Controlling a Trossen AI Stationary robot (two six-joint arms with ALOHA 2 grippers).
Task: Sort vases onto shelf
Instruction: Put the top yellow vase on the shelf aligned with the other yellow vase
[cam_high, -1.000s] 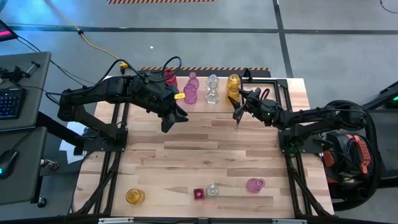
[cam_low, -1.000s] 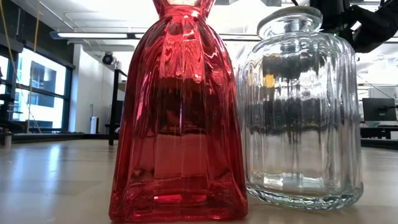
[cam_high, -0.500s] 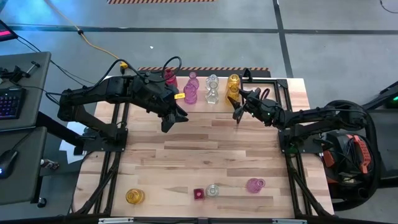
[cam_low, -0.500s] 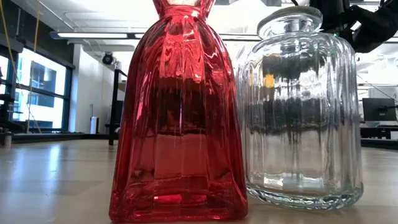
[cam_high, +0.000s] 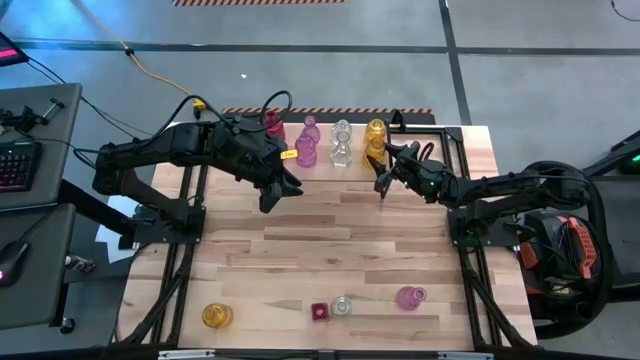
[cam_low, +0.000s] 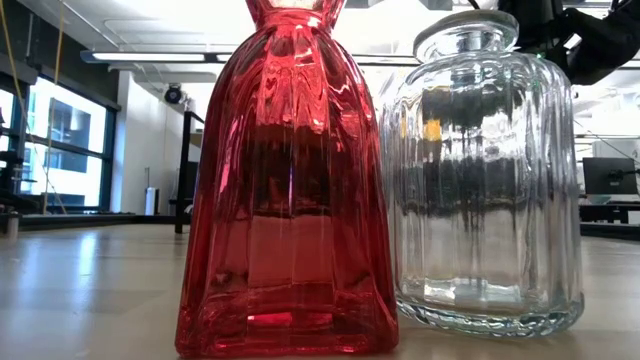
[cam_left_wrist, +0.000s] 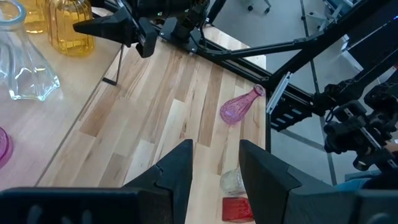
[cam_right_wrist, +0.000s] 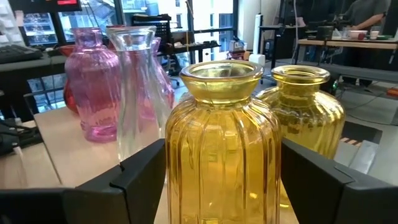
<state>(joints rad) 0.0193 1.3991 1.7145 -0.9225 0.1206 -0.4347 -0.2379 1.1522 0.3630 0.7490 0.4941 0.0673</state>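
From overhead, my right end effector (cam_high: 381, 171) sits at the upper right of the frame, at the edge of the light wood plank shelf (cam_high: 322, 164), its fingers spread wide on either side of a ribbed yellow glass vase (cam_right_wrist: 222, 149) without pressing on it. A second yellow glass vase (cam_right_wrist: 308, 114) stands just beside that one, with a tall clear glass vase (cam_right_wrist: 134, 87) and a round pink glass vase (cam_right_wrist: 94, 93) farther along the shelf. My left end effector (cam_high: 277, 192) hangs above the wooden table (cam_high: 320, 250) in the upper middle of the frame, just below the shelf, its fingers partly apart and holding nothing.

Four pieces wait along the bottom of the overhead frame: a yellow glass jar (cam_high: 216, 316) at lower left, a small red glass bottle (cam_high: 319, 312) and a ribbed clear glass jar (cam_high: 343, 305) at bottom centre, just beside each other, and a pink glass bottle (cam_high: 410, 297) to their right, lying on its side.
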